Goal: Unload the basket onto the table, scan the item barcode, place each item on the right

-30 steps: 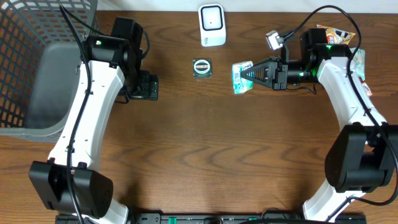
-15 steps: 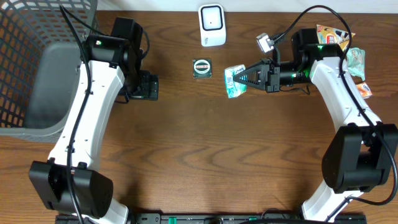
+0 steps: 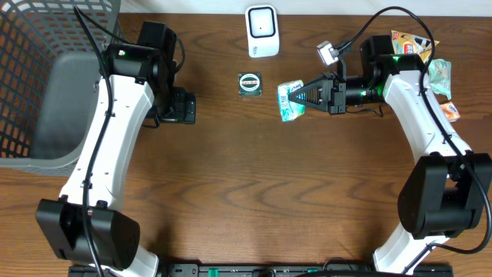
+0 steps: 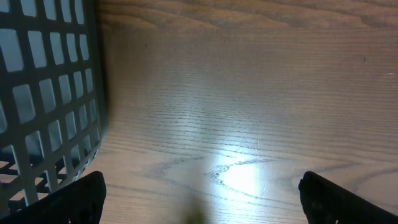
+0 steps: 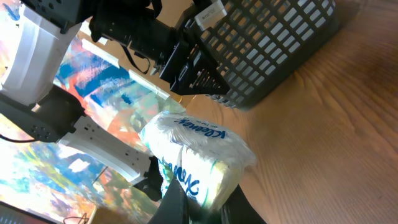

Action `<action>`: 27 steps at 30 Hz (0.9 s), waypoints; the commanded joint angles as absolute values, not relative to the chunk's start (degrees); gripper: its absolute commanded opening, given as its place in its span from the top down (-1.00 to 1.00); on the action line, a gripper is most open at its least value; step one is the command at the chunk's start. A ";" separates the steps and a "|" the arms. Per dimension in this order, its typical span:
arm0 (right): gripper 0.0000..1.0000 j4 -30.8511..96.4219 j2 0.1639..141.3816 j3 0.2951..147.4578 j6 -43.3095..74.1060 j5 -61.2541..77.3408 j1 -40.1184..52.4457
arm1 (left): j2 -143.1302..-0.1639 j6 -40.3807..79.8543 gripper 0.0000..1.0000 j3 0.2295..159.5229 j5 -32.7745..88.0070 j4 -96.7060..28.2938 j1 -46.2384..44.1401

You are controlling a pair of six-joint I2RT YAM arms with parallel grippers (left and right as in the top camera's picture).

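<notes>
Overhead, the right gripper (image 3: 298, 98) pinches the tissue pack (image 3: 286, 102) upper centre, below-right of the white scanner (image 3: 261, 31). Left wrist: the left gripper (image 4: 202, 186) is spread wide over the table (image 4: 249, 93), with the basket (image 4: 43, 93) at left. Right wrist: the pack is clamped at lower centre.

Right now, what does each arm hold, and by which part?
Right fingers pinch the tissue pack by the end facing that arm. Left fingers are open, holding nothing.

Glossy wood table (image 3: 269, 177); crinkly plastic tissue pack (image 3: 287, 101).
</notes>
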State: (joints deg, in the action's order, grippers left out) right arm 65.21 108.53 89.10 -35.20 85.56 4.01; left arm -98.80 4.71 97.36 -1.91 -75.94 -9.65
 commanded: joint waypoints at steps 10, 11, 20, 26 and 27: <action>0.98 65.76 107.59 89.78 -35.57 80.01 6.98 | -98.96 5.23 -0.95 97.19 -2.83 -75.96 -9.45; 0.97 65.69 107.59 89.78 -35.11 78.70 7.09 | -98.96 5.23 -0.96 97.19 -2.83 -75.96 -9.45; 0.98 57.25 107.59 89.78 -10.46 37.41 10.96 | -98.96 5.23 -0.95 97.19 -2.83 -75.94 -9.45; 0.98 51.96 107.59 89.78 -7.68 17.93 15.64 | -98.96 5.23 -0.96 97.19 -2.83 -75.94 -9.45; 0.98 51.11 107.59 89.78 -7.77 18.24 16.32 | -98.96 5.23 -0.96 97.19 -2.83 -75.94 -9.45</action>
State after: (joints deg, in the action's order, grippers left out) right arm 52.56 108.53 89.10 -10.98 29.02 14.39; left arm -98.80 4.71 97.36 -1.91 -75.94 -9.65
